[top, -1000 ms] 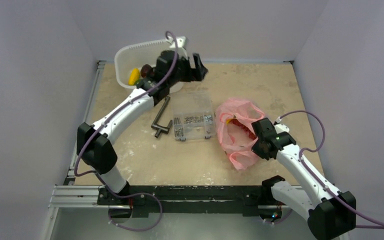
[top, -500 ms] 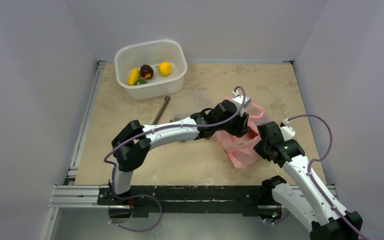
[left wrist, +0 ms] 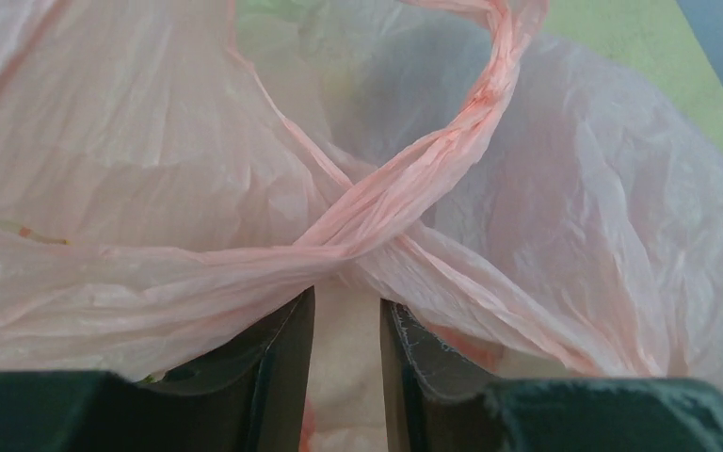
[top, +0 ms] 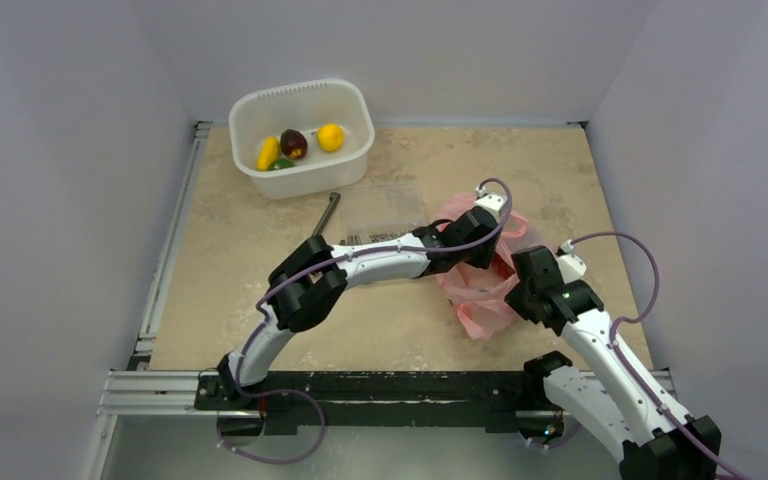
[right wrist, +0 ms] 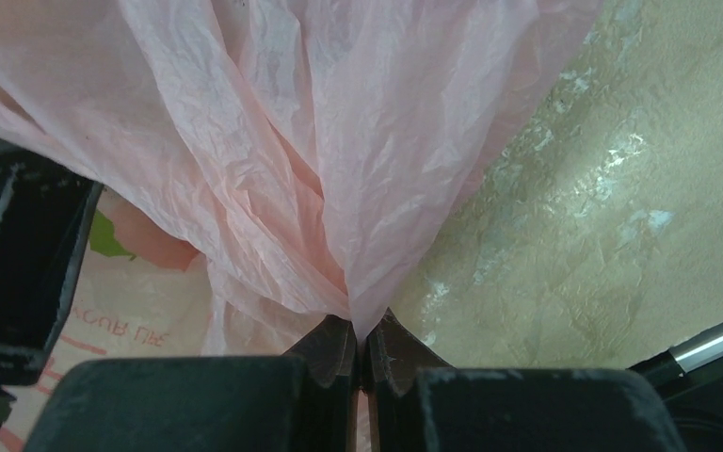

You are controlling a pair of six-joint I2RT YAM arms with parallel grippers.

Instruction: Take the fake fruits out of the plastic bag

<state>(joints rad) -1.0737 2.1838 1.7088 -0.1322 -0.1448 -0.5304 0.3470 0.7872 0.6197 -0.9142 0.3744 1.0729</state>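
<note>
Hold the plastic bag, at 3 o'clock on the table, taut with the right gripper pinching its film. Close the narrowly parted left gripper, grasp unclear, on fake fruit, never film.

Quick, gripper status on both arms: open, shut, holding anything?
Left gripper: jaws partly apart inside the plastic bag; whether they grip anything cannot be told.
Right gripper: shut on the plastic bag.

fruits in tub far left, bag near right, screw box between
</note>
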